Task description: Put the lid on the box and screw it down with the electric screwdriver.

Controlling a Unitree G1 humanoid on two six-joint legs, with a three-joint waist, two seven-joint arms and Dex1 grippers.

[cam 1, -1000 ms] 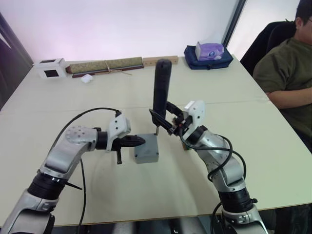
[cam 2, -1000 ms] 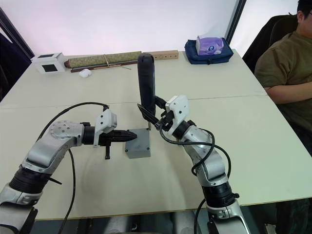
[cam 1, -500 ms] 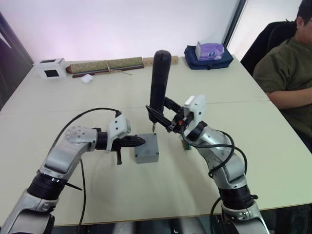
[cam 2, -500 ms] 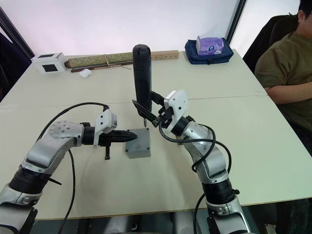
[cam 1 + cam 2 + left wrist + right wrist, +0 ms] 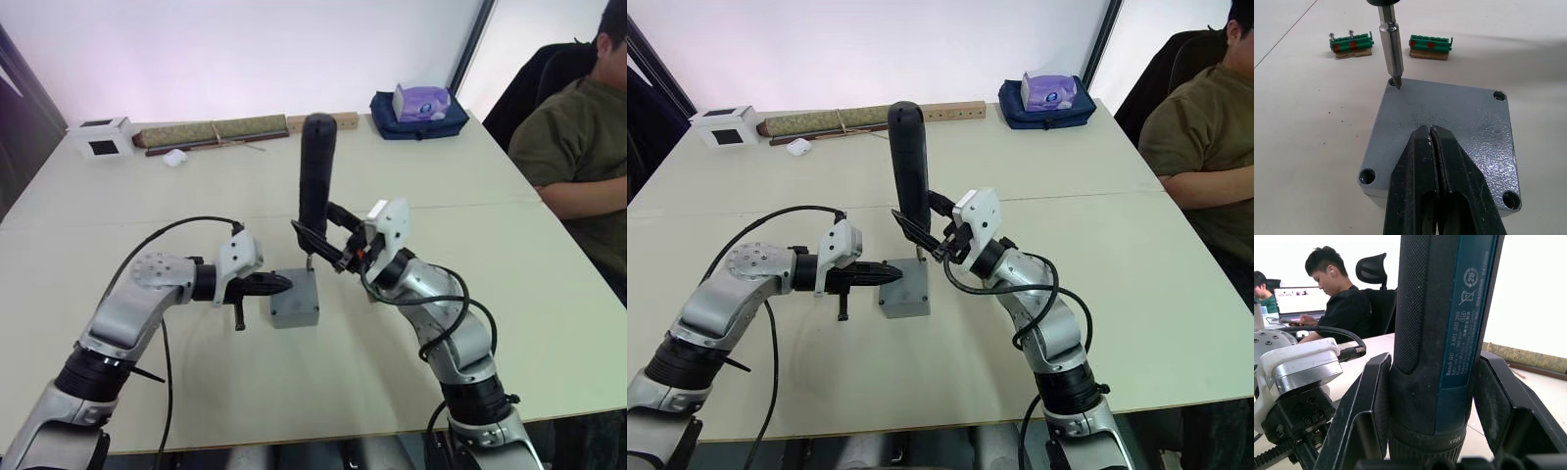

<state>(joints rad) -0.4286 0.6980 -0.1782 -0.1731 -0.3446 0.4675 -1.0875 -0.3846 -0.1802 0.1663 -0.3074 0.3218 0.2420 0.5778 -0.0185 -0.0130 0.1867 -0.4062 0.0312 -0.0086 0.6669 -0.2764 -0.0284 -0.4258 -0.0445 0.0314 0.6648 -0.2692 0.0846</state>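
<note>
The grey box (image 5: 294, 304) stands mid-table with the flat grey lid (image 5: 1449, 127) lying on top of it, screw holes showing at the lid's corners. My left gripper (image 5: 1430, 131) is shut, and its tips rest on the middle of the lid. My right gripper (image 5: 331, 247) is shut on the electric screwdriver (image 5: 315, 171) and holds it upright over the box. Both of its fingers (image 5: 1371, 411) clamp the dark blue body (image 5: 1449, 333). The metal bit (image 5: 1391, 49) points down, with its tip just beside the lid's far corner hole on my right.
Two green terminal blocks (image 5: 1352, 43) lie on the table to the right of the box. Along the far edge are a white cube (image 5: 101, 135), a long rolled mat (image 5: 211, 130), a small white item (image 5: 174, 157) and a blue pouch (image 5: 419, 110). A person (image 5: 578, 147) sits at the right.
My right gripper has carried the screwdriver a little to the left, and the bit's tip has settled just beside the lid's corner hole. The left gripper stays on the lid.
</note>
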